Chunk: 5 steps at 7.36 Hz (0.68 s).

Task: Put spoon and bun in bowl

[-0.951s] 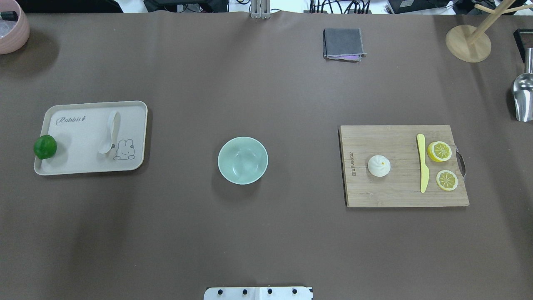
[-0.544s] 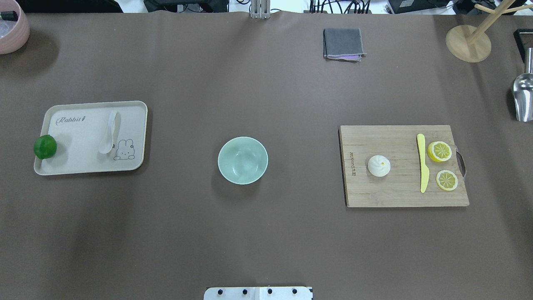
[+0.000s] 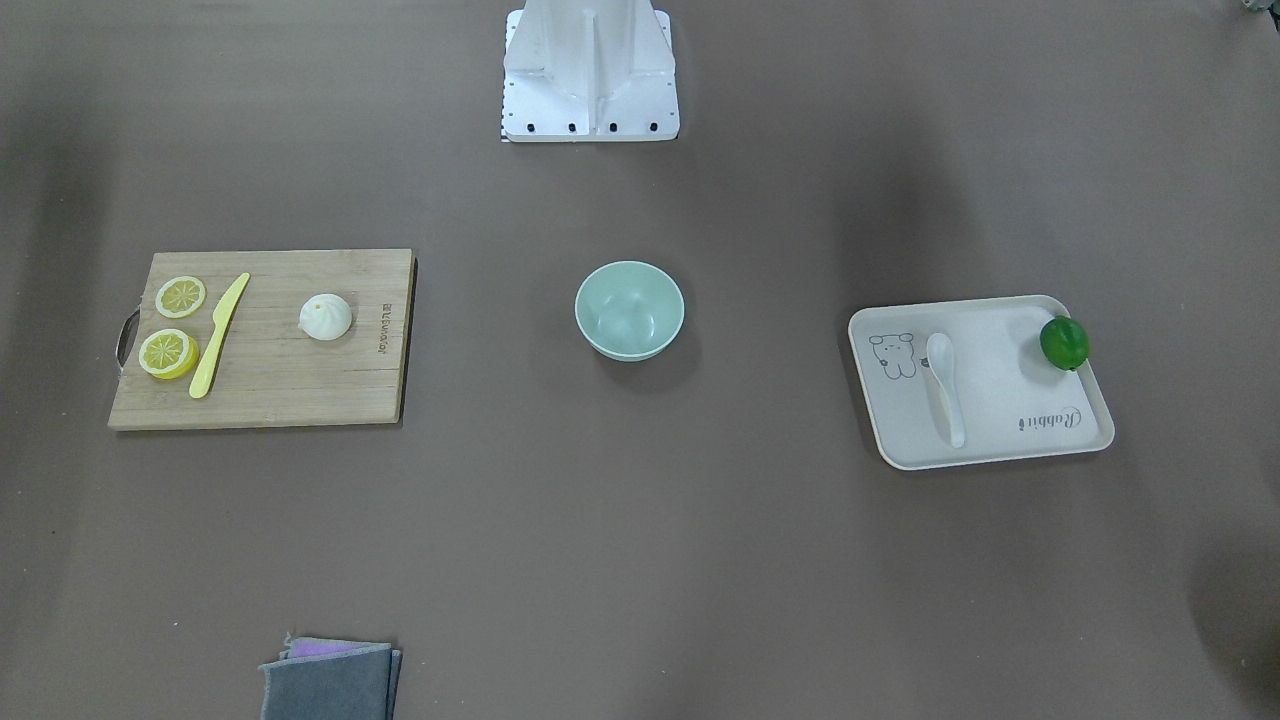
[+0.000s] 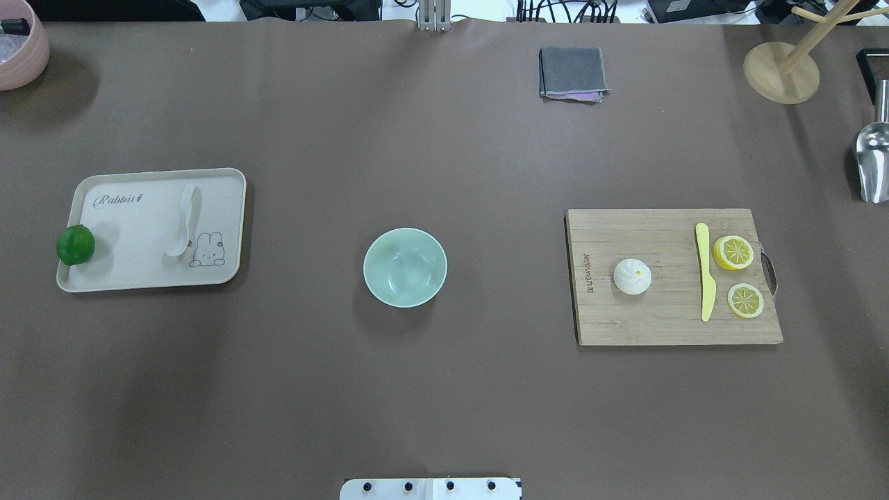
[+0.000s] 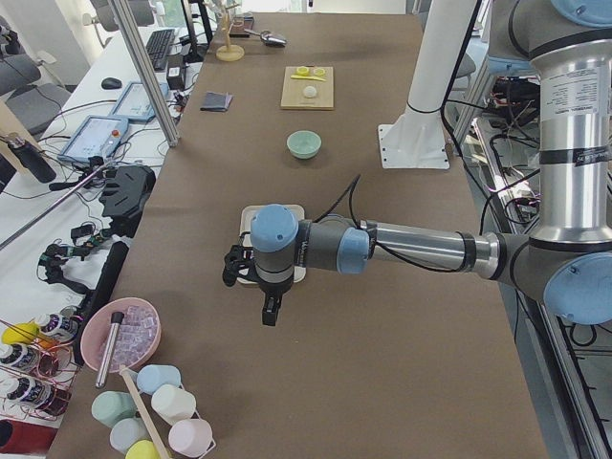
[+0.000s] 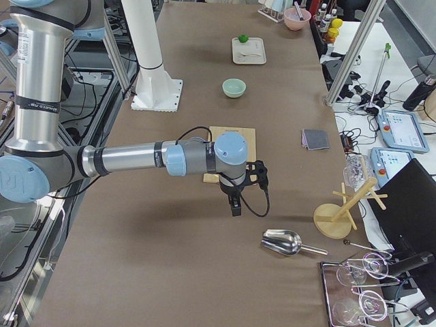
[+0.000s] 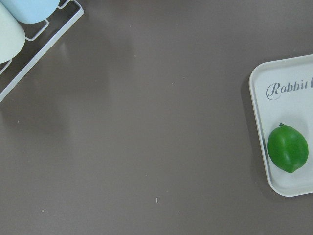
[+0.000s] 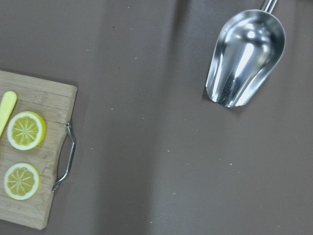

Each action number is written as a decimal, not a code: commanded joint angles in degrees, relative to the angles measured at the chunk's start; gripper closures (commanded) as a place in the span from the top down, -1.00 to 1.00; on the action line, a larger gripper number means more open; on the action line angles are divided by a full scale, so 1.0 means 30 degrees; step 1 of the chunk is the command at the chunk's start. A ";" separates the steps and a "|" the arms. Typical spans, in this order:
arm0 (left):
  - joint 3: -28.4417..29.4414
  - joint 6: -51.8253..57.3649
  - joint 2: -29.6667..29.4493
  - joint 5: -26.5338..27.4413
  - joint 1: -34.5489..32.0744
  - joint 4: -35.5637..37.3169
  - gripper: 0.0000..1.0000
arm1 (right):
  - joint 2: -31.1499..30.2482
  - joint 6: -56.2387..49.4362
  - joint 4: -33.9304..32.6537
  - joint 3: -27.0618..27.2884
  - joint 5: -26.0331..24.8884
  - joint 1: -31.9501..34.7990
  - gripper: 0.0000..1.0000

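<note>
The white spoon (image 4: 182,222) lies on the cream tray (image 4: 132,271) at the left. The white bun (image 4: 632,276) sits on the wooden cutting board (image 4: 660,319) at the right. The mint-green bowl (image 4: 405,267) stands empty between them; in the front view the bowl (image 3: 629,310), spoon (image 3: 943,385) and bun (image 3: 326,317) show too. Neither gripper shows overhead. The left gripper (image 5: 271,311) hovers high beside the tray's outer end. The right gripper (image 6: 235,204) hovers beyond the board's handle end. I cannot tell whether either is open or shut.
A green lime (image 4: 75,244) sits on the tray's left edge. A yellow knife (image 4: 705,271) and two lemon slices (image 4: 733,252) lie on the board. A metal scoop (image 4: 874,163), wooden stand (image 4: 781,69), grey cloth (image 4: 572,73) and pink bowl (image 4: 21,45) line the table's edges.
</note>
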 commanded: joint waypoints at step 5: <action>0.1451 -1.3403 -0.4989 0.3574 0.9046 -0.5564 0.94 | 0.1109 0.4998 0.0209 0.3174 0.1054 -0.3587 1.00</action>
